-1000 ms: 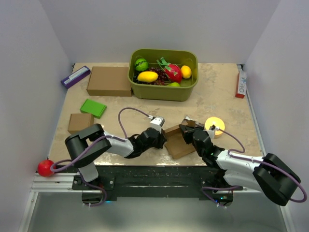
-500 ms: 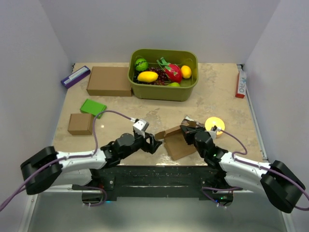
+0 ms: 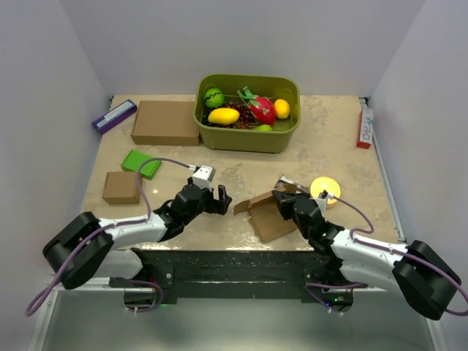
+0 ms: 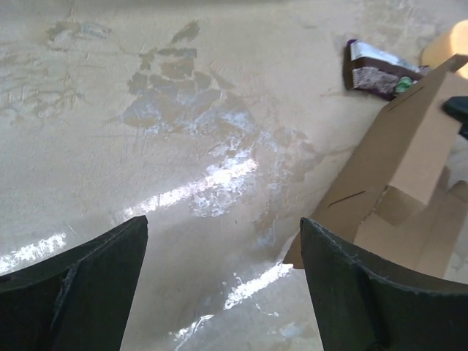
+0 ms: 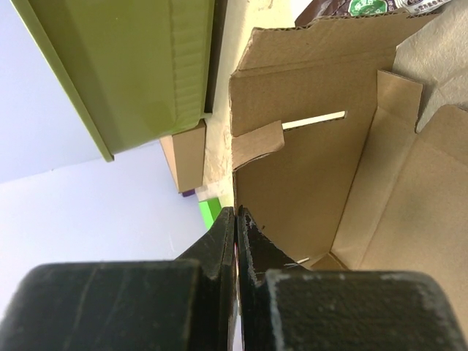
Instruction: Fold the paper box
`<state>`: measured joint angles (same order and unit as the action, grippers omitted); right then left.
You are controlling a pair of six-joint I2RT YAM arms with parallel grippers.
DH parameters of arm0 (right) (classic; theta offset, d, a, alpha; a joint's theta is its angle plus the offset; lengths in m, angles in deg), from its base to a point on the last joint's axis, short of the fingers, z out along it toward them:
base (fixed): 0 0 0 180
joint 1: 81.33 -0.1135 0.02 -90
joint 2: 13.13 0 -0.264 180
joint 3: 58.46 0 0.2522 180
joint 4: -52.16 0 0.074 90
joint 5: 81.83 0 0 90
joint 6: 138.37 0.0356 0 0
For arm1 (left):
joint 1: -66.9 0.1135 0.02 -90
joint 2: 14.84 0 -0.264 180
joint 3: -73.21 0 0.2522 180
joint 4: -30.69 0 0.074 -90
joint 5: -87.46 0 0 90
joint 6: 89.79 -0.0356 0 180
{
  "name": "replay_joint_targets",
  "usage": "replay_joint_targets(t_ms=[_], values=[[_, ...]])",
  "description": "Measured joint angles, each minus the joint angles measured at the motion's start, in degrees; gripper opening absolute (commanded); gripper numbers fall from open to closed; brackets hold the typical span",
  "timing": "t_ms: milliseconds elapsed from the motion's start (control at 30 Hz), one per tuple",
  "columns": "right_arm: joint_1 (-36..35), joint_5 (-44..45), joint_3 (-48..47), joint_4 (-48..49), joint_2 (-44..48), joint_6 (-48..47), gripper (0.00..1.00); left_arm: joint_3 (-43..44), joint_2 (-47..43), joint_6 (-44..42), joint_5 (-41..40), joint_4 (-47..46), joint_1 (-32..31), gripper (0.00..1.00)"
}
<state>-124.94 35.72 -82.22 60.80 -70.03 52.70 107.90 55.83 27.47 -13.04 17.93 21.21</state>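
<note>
Where bare, table beside paper box

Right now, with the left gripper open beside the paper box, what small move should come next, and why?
Probably move the left gripper rightward to the paper box and close on its raised flap. Its jaws stand open over the table, touching nothing, while the right gripper, shut, is at the box's other side, and the box looks only partly folded.

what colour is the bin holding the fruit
Olive green bin, clearest in the top external view.
</note>
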Motion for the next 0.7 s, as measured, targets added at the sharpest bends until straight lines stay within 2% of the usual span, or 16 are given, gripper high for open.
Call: replay_joint_targets(t_ms=[300,700], values=[[0.00,-0.04,-0.02,1.62,-1.33,-0.11,0.00,4.28,14.88,-2.91,1.70,-3.30,0.83,0.75],[0.00,-0.07,-0.20,2.86,-2.78,-0.09,0.00,4.28,16.90,-2.91,4.17,-6.78,-5.79,0.70]])
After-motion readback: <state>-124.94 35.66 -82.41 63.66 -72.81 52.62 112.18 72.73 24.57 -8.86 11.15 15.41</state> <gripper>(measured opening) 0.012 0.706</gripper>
